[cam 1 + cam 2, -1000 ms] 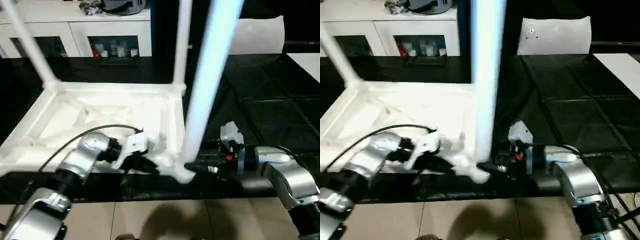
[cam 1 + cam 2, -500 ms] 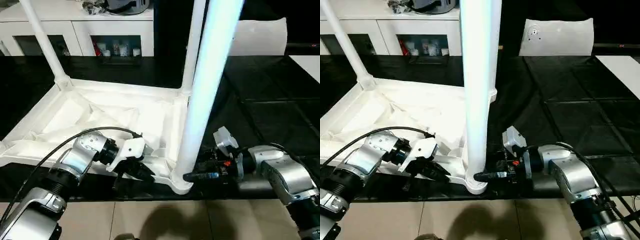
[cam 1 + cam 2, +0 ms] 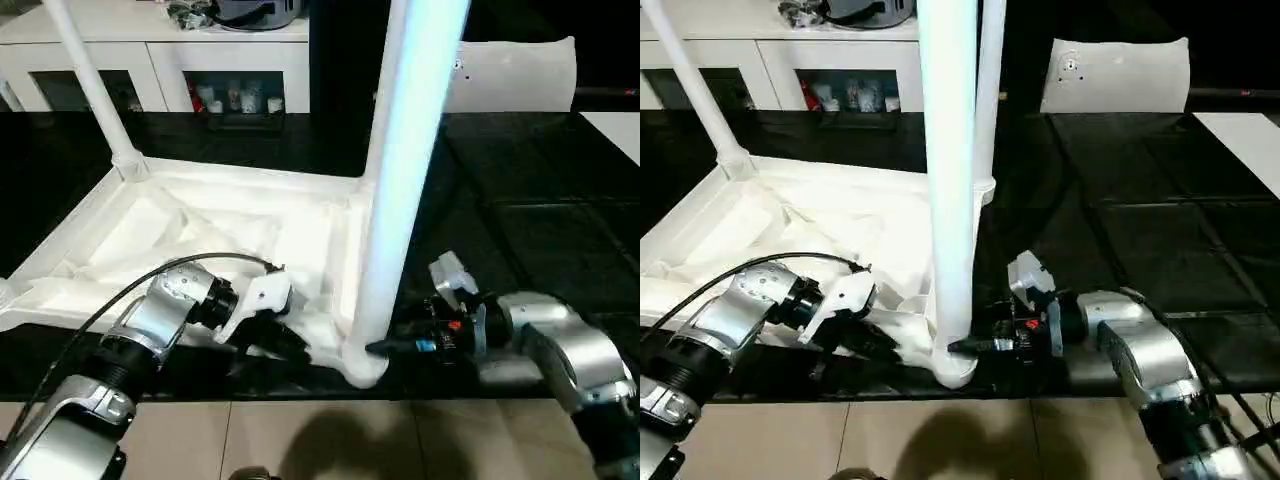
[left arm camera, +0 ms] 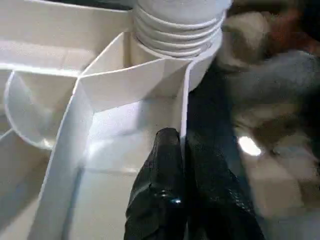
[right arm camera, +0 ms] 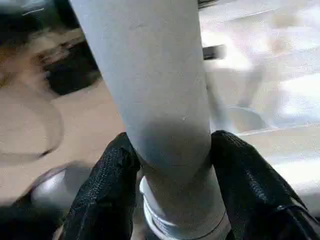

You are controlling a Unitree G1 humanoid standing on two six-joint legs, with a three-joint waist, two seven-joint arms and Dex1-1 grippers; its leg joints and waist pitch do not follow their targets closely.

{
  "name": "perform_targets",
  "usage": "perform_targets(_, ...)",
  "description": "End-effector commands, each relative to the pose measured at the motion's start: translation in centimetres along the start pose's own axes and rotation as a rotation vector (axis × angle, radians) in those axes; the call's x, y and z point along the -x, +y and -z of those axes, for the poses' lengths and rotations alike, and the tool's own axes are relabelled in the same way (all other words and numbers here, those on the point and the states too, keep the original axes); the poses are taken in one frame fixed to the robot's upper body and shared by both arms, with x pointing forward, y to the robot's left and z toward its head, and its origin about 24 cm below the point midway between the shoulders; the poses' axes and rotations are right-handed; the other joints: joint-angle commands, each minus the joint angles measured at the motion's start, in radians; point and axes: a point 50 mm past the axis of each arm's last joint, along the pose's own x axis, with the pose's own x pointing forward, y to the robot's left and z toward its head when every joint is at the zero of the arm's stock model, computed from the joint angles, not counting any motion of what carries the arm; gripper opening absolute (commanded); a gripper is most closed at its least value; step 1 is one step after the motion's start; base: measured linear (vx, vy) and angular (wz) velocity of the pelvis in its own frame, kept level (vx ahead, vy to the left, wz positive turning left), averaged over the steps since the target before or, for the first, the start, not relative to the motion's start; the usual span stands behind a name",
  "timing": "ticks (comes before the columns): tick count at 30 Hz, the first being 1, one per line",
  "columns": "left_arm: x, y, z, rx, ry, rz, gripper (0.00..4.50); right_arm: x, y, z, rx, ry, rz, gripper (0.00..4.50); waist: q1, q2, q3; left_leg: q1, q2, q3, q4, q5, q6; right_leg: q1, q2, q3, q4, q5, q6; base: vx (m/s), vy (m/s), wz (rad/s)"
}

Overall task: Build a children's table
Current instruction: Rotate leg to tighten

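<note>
The white tabletop (image 3: pixel 200 225) lies upside down on the black work table, ribbed underside up. Legs stand in its far-left socket (image 3: pixel 90 85) and far-right socket (image 3: pixel 987 90). A third leg (image 3: pixel 405 170) rises from the near-right corner socket (image 3: pixel 362 362). My left gripper (image 4: pixel 184 165) is shut on the tabletop's thin rim wall beside that socket, one black finger (image 4: pixel 162 172) on each side. My right gripper (image 5: pixel 170 165) is shut on the near leg just above its threaded base, its fingers (image 5: pixel 107 195) pressing both sides; from the head it reaches in from the right (image 3: pixel 385 347).
A white glass-door cabinet (image 3: pixel 230 70) stands behind the black work table (image 3: pixel 520 230). A white cushion-like object (image 3: pixel 520 75) leans at the back right. The table's front edge runs just below my grippers, with beige floor tiles (image 3: pixel 300 440) beyond. A black cable (image 3: pixel 150 285) loops over my left forearm.
The head view has shifted slightly. The near leg leans a little less to the right than before. Both grippers keep their holds.
</note>
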Motion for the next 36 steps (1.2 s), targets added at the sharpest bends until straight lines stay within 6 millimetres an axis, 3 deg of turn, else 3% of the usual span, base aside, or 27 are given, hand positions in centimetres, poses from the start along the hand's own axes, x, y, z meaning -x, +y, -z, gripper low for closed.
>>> perform_targets(1, -1.4, 1.6, -2.2, 0.028, -0.072, -0.136, 0.0, -1.7, -0.8, -0.3, -0.001, -0.027, 0.185, 1.93, -0.013, -0.004, -0.053, 0.006, 0.048, -0.02, -0.075, -0.22, 0.012, 0.045, -0.077, 0.049, -0.099, -0.526, -0.064, 0.0, 0.0, 0.0)
perform_targets(2, -1.4, 1.6, -2.2, 0.028, -0.072, -0.136, 0.0, -1.7, -0.8, -0.3, -0.001, -0.027, 0.185, 1.93, -0.013, -0.004, -0.053, 0.006, 0.048, -0.02, -0.075, -0.22, 0.012, 0.045, -0.077, 0.049, -0.099, -0.526, -0.064, 0.0, 0.0, 0.0)
perform_targets(3, -1.9, 2.2, -2.8, 0.051, -0.092, -0.189, 0.0, -2.4, -1.1, -0.3, -0.026, -0.043, 0.256, 1.93, -0.021, 0.0, -0.055, -0.002, 0.045, -0.025, -0.077, -0.212, 0.009, 0.054, -0.078, 0.045, -0.098, -0.528, -0.045, 0.0, 0.0, 0.0)
perform_targets(4, -2.3, 2.6, -3.3, 0.074, -0.106, -0.229, 0.0, -2.9, -1.4, -0.3, -0.051, -0.056, 0.307, 1.91, -0.032, -0.004, -0.056, 0.001, 0.047, -0.024, -0.076, -0.222, 0.012, 0.05, -0.075, 0.044, -0.101, -0.515, -0.046, 0.0, 0.0, 0.0)
perform_targets(9, -3.9, 4.1, -5.3, 0.153, -0.169, -0.397, 0.0, -5.2, -2.7, -0.4, -0.142, -0.059, 0.523, 1.9, -0.052, -0.005, -0.061, -0.005, 0.038, -0.022, -0.07, -0.187, 0.029, 0.053, -0.075, 0.045, -0.096, -0.455, -0.073, 0.0, 0.0, 0.0)
perform_targets(10, -4.4, 4.6, -5.8, 0.172, -0.183, -0.457, 0.0, -6.0, -3.1, -0.3, -0.183, -0.055, 0.593, 1.9, -0.055, 0.001, -0.062, -0.005, 0.039, -0.021, -0.069, -0.173, 0.035, 0.051, -0.073, 0.046, -0.095, -0.435, -0.081, 0.0, 0.0, 0.0)
perform_targets(15, -5.4, 5.3, -6.8, 0.206, -0.2, -0.593, 0.0, -7.8, -4.2, -0.8, -0.242, -0.079, 0.744, 1.9, -0.066, 0.002, -0.067, -0.011, 0.04, -0.021, -0.069, -0.129, 0.049, 0.057, -0.071, 0.048, -0.083, -0.332, -0.113, 0.0, 0.0, 0.0)
perform_targets(16, -5.4, 5.4, -6.8, 0.206, -0.201, -0.596, 0.0, -7.8, -4.3, -0.8, -0.242, -0.081, 0.746, 2.25, -0.064, 0.007, -0.067, -0.009, 0.041, -0.021, -0.068, -0.128, 0.05, 0.058, -0.072, 0.048, -0.082, -0.32, -0.119, 0.0, 0.0, 0.0)
perform_targets(18, -5.6, 5.2, -6.6, 0.204, -0.197, -0.596, 0.0, -8.0, -4.2, -1.3, -0.2, -0.107, 0.752, 2.63, -0.067, 0.008, -0.067, -0.011, 0.045, -0.021, -0.069, -0.122, 0.064, 0.059, -0.072, 0.051, -0.076, -0.266, -0.14, 0.0, 0.0, 0.0)
perform_targets(21, -5.4, 4.9, -6.1, 0.185, -0.187, -0.568, 0.0, -7.3, -3.7, -1.6, -0.143, -0.146, 0.748, 2.73, -0.065, 0.007, -0.065, -0.008, 0.045, -0.018, -0.069, -0.135, 0.074, 0.061, -0.074, 0.053, -0.079, -0.275, -0.143, 0.0, 0.0, 0.0)
perform_targets(22, -5.4, 4.9, -6.0, 0.178, -0.185, -0.562, 0.0, -7.1, -3.7, -1.6, -0.141, -0.156, 0.749, 3.01, -0.064, 0.006, -0.065, -0.007, 0.046, -0.018, -0.069, -0.134, 0.075, 0.061, -0.074, 0.053, -0.078, -0.275, -0.143, 0.0, 0.0, 0.0)
perform_targets(26, -5.0, 4.1, -4.9, 0.12, -0.156, -0.49, 0.0, -5.1, -3.4, -1.6, -0.114, -0.201, 0.698, 3.13, -0.065, 0.007, -0.063, -0.012, 0.048, -0.02, -0.07, -0.14, 0.095, 0.066, -0.076, 0.054, -0.077, -0.271, -0.142, 0.0, 0.0, 0.0)
perform_targets(27, -4.7, 3.7, -4.2, 0.097, -0.134, -0.445, 0.0, -4.0, -3.0, -1.6, -0.072, -0.201, 0.645, 3.37, -0.063, 0.014, -0.064, -0.01, 0.048, -0.02, -0.069, -0.146, 0.096, 0.065, -0.076, 0.053, -0.079, -0.279, -0.137, 0.0, 0.0, 0.0)
perform_targets(28, -4.6, 3.7, -4.1, 0.094, -0.132, -0.44, 0.0, -3.9, -3.0, -1.6, -0.069, -0.202, 0.638, 3.49, -0.067, 0.009, -0.063, -0.011, 0.048, -0.018, -0.069, -0.148, 0.099, 0.064, -0.074, 0.054, -0.08, -0.282, -0.137, 0.0, 0.0, 0.0)
perform_targets(35, -2.7, 2.2, -2.2, -0.024, -0.055, -0.24, 0.0, -0.3, -2.0, -1.5, 0.049, -0.101, 0.402, 3.97, -0.058, 0.014, -0.059, -0.006, 0.052, -0.019, -0.071, -0.174, 0.098, 0.061, -0.075, 0.055, -0.084, -0.344, -0.128, 0.0, 0.0, 0.0)
perform_targets(36, -2.3, 1.8, -1.9, -0.056, -0.032, -0.188, 0.0, 0.2, -1.9, -1.5, 0.054, -0.08, 0.359, 3.98, -0.057, 0.011, -0.056, -0.008, 0.053, -0.019, -0.072, -0.182, 0.097, 0.059, -0.075, 0.056, -0.084, -0.355, -0.126, 0.0, 0.0, 0.0)
